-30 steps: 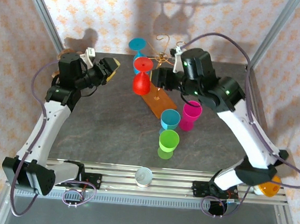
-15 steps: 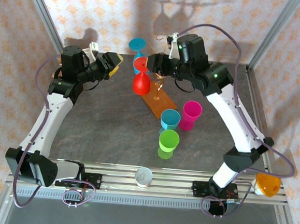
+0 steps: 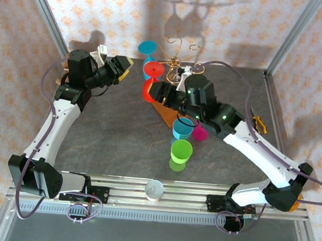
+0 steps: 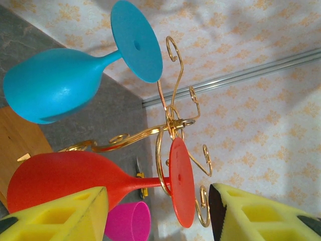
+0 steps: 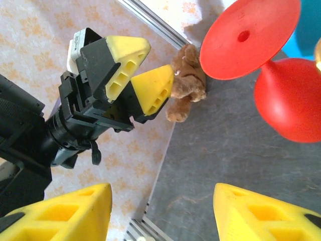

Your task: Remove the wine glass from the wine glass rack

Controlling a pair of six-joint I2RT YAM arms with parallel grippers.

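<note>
The wine glass rack [image 3: 176, 60] is thin gold wire on a brown wooden base [image 3: 163, 110]. A red wine glass [image 3: 151, 82] hangs upside down from it, with a blue wine glass [image 3: 148, 48] hanging behind. My left gripper [image 3: 125, 67] stands open left of the red glass. In the left wrist view the red glass's foot [image 4: 181, 183] and the gold wire [image 4: 173, 123] lie between my open fingers [image 4: 55, 216]. My right gripper [image 3: 156, 90] is open beside the red bowl [image 5: 291, 100], on its right, and faces the left gripper [image 5: 135, 75].
Upright blue [image 3: 182, 128], green [image 3: 181, 151] and magenta [image 3: 201, 132] cups stand near the base's front end, under the right arm. A teddy bear [image 5: 188, 83] sits at the back left. A silver tin [image 3: 154, 190] lies on the front rail, and a yellow-handled tool [image 3: 258, 124] lies right.
The right arm has swung down and nearer, so its gripper now points left at the red glass's bowl. The left gripper has edged closer to the rack.
</note>
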